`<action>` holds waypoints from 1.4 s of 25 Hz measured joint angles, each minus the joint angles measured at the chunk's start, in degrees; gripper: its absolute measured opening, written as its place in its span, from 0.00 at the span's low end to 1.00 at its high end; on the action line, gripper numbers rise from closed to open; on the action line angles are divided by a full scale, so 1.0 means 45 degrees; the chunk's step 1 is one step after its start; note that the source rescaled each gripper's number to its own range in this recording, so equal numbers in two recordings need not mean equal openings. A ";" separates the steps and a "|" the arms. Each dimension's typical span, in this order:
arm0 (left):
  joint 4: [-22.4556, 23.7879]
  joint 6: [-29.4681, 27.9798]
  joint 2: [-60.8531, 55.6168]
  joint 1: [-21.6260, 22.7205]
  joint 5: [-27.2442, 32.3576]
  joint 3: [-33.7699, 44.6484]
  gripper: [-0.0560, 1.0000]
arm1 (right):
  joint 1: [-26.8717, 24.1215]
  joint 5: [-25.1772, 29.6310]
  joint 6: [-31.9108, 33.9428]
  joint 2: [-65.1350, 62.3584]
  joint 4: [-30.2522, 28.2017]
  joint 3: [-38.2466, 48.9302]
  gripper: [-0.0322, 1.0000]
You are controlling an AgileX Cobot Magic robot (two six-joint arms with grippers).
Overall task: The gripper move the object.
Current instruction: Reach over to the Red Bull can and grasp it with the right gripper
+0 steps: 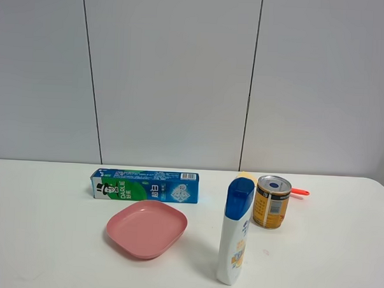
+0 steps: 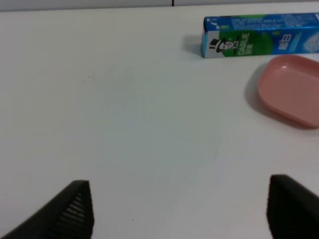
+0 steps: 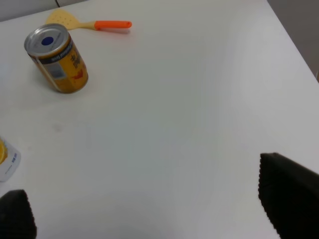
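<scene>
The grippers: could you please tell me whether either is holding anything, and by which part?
Nothing is held. The left gripper and the right gripper are both open and empty; the can stands free.

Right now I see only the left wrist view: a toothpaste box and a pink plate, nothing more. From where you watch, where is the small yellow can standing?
Observer: In the exterior high view the can stands upright on the right part of the table, to the right of the white bottle and farther back.
Operator: Is a gripper already holding it?
Observer: No. The right wrist view shows the right gripper open and apart from the can, with bare table between them.
</scene>
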 joint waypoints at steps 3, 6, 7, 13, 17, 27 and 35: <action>0.0000 0.0000 0.0000 0.0000 0.0000 0.0000 1.00 | 0.0000 0.0000 0.0000 0.0000 0.0000 0.0000 0.75; 0.0000 0.0000 0.0000 0.0000 0.0000 0.0000 1.00 | 0.0000 0.0000 0.0000 0.0000 0.0000 0.0000 0.75; 0.0000 0.0000 0.0000 0.0000 0.0000 0.0000 1.00 | 0.0000 0.0000 0.0000 0.0000 0.0000 0.0000 0.75; 0.0000 0.0000 0.0000 0.0000 0.0000 0.0000 1.00 | 0.0000 0.0000 0.0000 0.0000 0.0000 0.0000 0.75; 0.0000 0.0000 0.0000 0.0000 0.0000 0.0000 1.00 | 0.0000 0.0000 0.0000 0.0000 0.0000 0.0000 0.75; 0.0000 0.0000 0.0000 0.0000 0.0000 0.0000 1.00 | 0.0000 0.0000 0.0000 0.0000 0.0000 0.0000 0.75; 0.0000 0.0000 0.0000 0.0000 0.0000 0.0000 1.00 | 0.0000 0.0000 0.0000 0.0000 0.0000 0.0000 0.75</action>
